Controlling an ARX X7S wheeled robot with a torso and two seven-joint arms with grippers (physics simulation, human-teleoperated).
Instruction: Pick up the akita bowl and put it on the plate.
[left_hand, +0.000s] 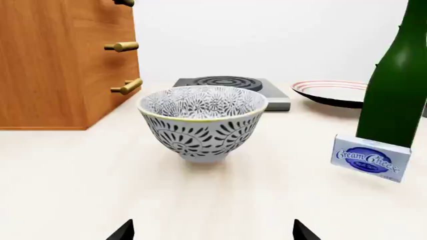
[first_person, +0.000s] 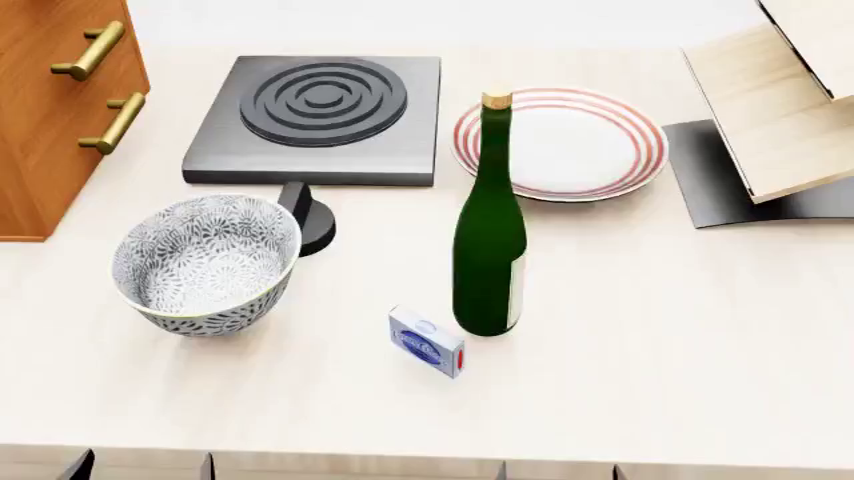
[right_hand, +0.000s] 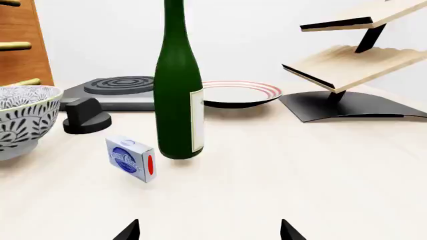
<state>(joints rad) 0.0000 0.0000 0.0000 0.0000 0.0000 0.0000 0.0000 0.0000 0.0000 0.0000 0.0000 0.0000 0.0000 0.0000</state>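
You see very little of the robot itself. In your left wrist view, two black, pointed, matte fingertips (left_hand: 122, 231) poke up from the picture's lower edge. Your right wrist view shows the same pair of black wedge-shaped fingertips (right_hand: 128, 231). No cables, screws or markings are visible on them.
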